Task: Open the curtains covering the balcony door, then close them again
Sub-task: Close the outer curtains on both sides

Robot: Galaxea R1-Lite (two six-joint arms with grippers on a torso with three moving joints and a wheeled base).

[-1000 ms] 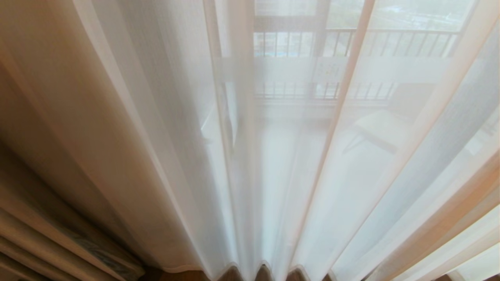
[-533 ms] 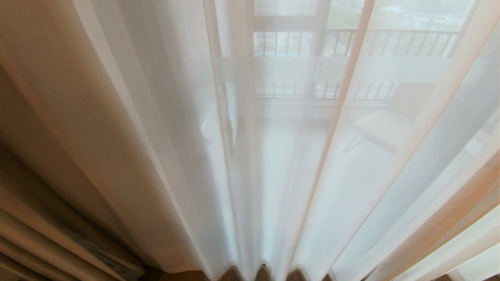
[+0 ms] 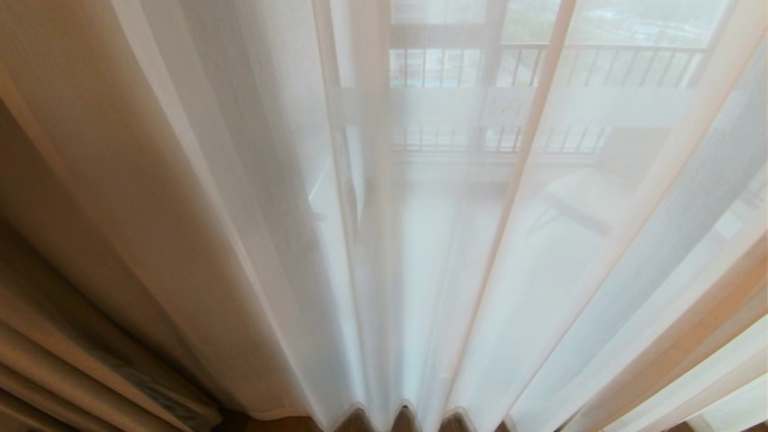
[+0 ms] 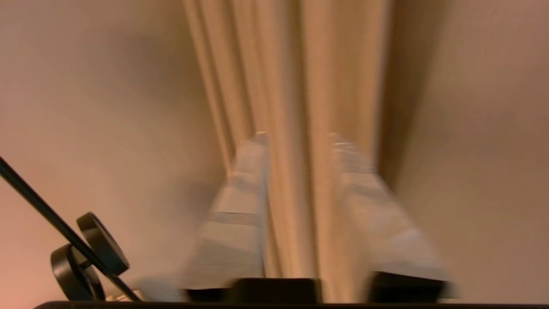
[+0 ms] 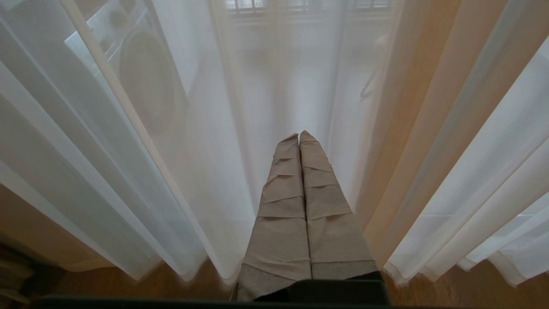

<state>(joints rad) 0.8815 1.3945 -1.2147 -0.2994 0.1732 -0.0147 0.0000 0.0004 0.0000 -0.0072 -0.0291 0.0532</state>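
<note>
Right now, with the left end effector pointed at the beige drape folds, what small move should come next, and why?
Probably ease the left end effector forward so one fold of the beige drape sits between its parted fingers, then close. The sheers hang drawn across the balcony door, so opening is not yet done.

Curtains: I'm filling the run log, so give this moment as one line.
left gripper: open, facing beige drapes | right gripper: shut, parked before sheers | sheers drawn across balcony door

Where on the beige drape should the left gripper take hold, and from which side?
On one upright pleat of the beige drape, coming straight at the fabric face, one finger each side of the fold. The folds run vertically and stand out as ridges. The left gripper already faces them, jaws apart.
</note>
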